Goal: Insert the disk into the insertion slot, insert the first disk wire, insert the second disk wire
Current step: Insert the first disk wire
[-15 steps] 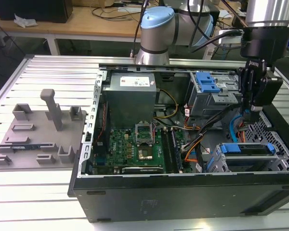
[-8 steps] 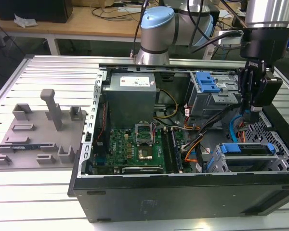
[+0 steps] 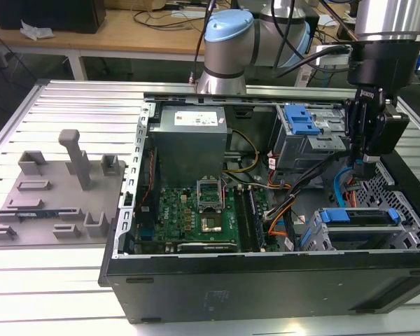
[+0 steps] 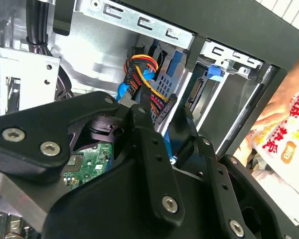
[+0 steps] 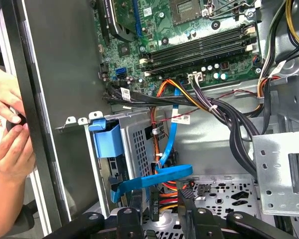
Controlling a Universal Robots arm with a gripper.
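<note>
The disk [image 3: 357, 216], in its bright blue caddy, sits inside the insertion slot [image 3: 399, 203], the low grey perforated cage at the case's near corner on the exterior view's right. My gripper [image 3: 367, 159] hangs just above and behind that cage. In both wrist views my gripper [image 4: 164, 112] [image 5: 162, 209] is part open around a black disk wire plug [image 4: 161, 106] [image 5: 154, 205] with red, yellow and orange leads. The disk's blue caddy end [image 5: 104, 142] and rear socket [image 4: 195, 92] lie a short way off the plug. A flat blue disk wire [image 5: 162, 174] runs loose across the cage.
A taller grey bay with a blue clip [image 3: 301, 119] stands behind the cage. The motherboard [image 3: 196, 217] and power supply [image 3: 190, 140] take up the case's middle. Black cable bundles [image 5: 229, 124] cross near the cage. A person's hands [image 5: 7, 124] hold a small black thing outside the case wall.
</note>
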